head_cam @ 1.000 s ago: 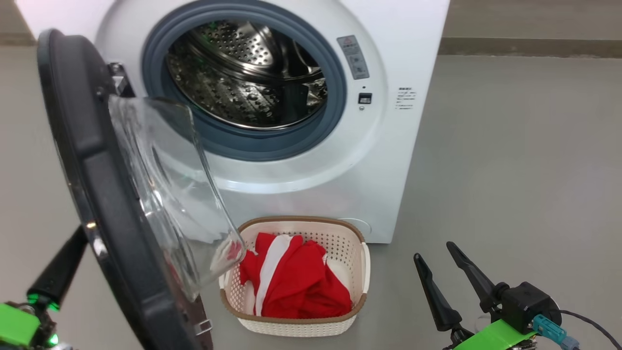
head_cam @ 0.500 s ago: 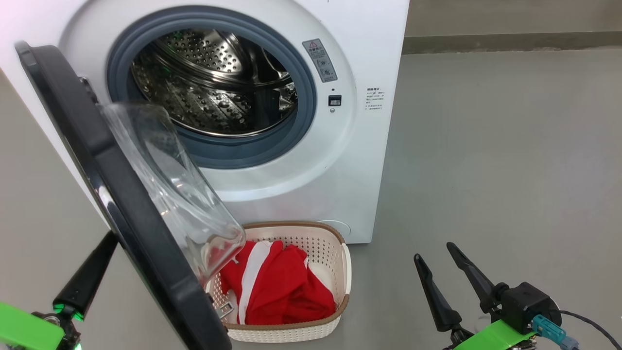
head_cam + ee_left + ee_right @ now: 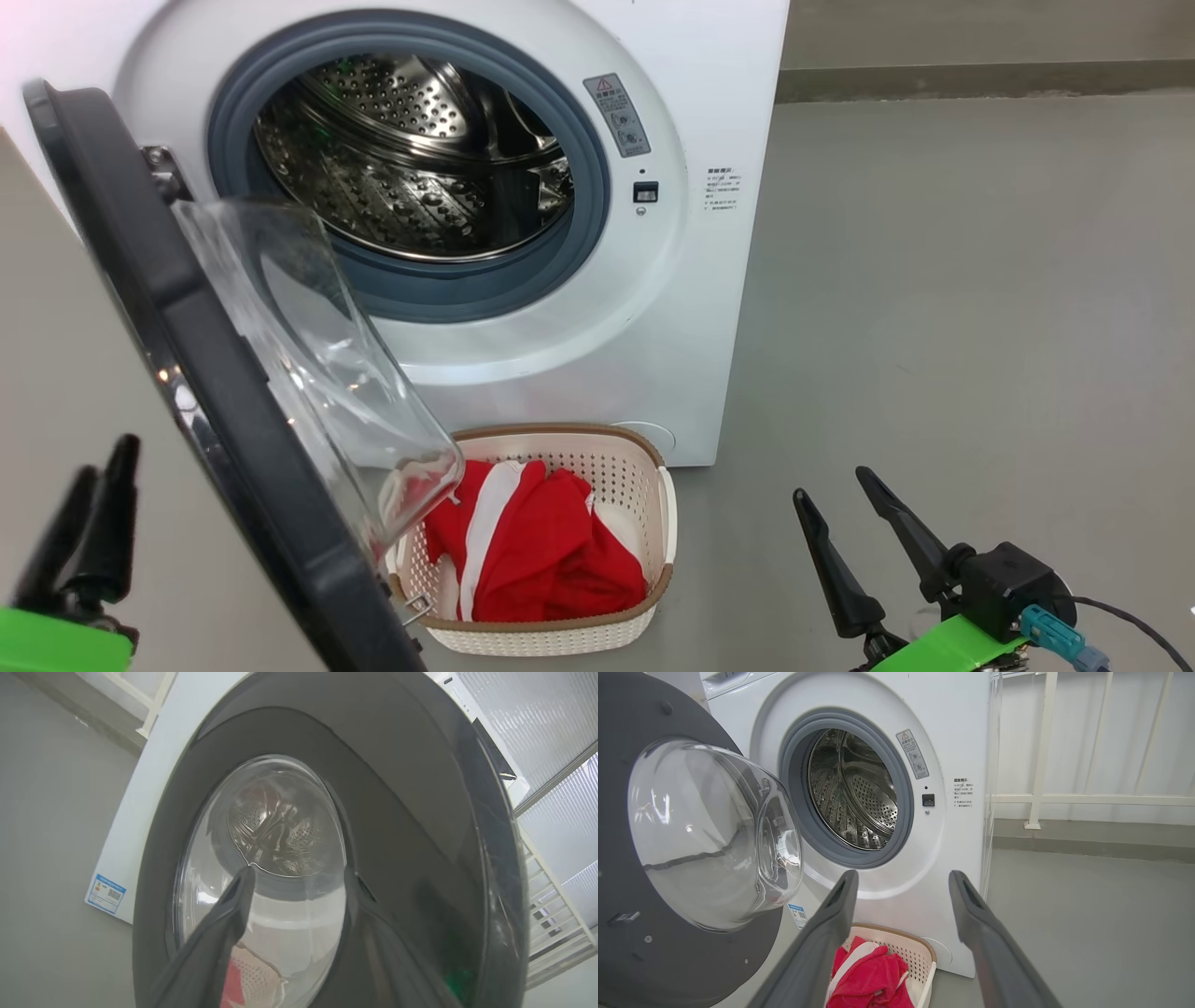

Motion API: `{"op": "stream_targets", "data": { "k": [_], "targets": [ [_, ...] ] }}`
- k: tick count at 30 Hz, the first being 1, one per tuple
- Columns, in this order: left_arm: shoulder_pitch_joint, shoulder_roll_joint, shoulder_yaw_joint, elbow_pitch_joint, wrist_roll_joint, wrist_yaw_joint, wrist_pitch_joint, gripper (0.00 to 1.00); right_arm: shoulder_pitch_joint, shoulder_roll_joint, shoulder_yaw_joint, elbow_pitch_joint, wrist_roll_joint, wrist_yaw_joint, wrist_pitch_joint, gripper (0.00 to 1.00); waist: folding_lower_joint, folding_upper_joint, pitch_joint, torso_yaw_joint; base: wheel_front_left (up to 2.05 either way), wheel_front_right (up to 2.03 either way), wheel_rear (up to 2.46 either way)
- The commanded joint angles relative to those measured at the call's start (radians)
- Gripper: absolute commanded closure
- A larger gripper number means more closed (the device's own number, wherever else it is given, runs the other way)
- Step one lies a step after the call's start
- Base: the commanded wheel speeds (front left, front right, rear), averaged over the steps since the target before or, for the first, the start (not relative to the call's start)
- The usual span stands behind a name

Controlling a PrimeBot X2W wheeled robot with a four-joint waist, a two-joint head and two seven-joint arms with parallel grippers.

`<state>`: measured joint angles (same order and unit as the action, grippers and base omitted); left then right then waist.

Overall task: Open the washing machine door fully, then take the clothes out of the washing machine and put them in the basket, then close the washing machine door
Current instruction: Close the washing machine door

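Smooth grey floor (image 3: pixel 952 308), matte, no seams visible. The white washing machine (image 3: pixel 719 280) stands directly on it, the cabinet's bottom edge meeting the surface. The basket (image 3: pixel 551 642) sits on the floor right in front of the machine, below the drum opening, its back rim close to the lower front panel; touching or not, can't tell. At the back, right of the machine, the floor ends at a darker kerb (image 3: pixel 980 79).

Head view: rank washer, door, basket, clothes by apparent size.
1. White boxy front-loader washing machine
2. Round black-rimmed glass door, enlarged by nearness to camera
3. Cream perforated plastic basket
4. Red white-striped fabric clothes
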<state>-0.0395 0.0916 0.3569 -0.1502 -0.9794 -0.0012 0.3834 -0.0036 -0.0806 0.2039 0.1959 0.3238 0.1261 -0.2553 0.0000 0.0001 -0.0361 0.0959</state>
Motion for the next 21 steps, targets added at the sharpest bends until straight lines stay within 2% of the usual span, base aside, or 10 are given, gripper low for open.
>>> {"op": "stream_targets", "data": {
  "k": [1,5,8,11,14,21],
  "targets": [
    [-0.003,0.043,0.022,0.005,0.100,-0.047,-0.095,0.00,-0.033,0.001,0.020,-0.020,0.008,0.005,-0.006,0.00,0.0000,-0.0001,0.000,0.000,0.00,0.00,0.00],
    [0.022,0.083,-0.030,0.087,0.334,-0.092,-0.318,0.00,-0.037,-0.002,0.019,-0.020,0.010,0.005,-0.006,0.00,0.0000,-0.0001,-0.002,-0.003,0.00,0.00,0.00],
    [0.041,0.101,-0.075,0.157,0.475,-0.098,-0.459,0.00,-0.039,-0.003,0.019,-0.018,0.011,0.005,-0.006,0.00,0.0000,-0.0001,-0.003,-0.005,0.00,0.00,0.00],
    [0.045,0.103,-0.104,0.229,0.569,-0.091,-0.574,0.00,-0.039,-0.002,0.021,-0.017,0.013,0.005,-0.006,0.00,0.0000,-0.0001,-0.002,-0.005,0.00,0.00,0.00],
    [0.042,0.101,-0.130,0.289,0.630,-0.091,-0.626,0.00,-0.040,-0.002,0.022,-0.017,0.013,0.005,-0.006,0.00,0.0000,-0.0001,0.000,-0.004,0.00,0.00,0.00],
    [0.035,0.100,-0.133,0.333,0.732,-0.078,-0.644,0.00,-0.040,0.000,0.018,-0.019,0.011,0.005,-0.006,0.00,0.0000,-0.0001,0.004,-0.003,0.00,0.00,0.00]
  ]
}}
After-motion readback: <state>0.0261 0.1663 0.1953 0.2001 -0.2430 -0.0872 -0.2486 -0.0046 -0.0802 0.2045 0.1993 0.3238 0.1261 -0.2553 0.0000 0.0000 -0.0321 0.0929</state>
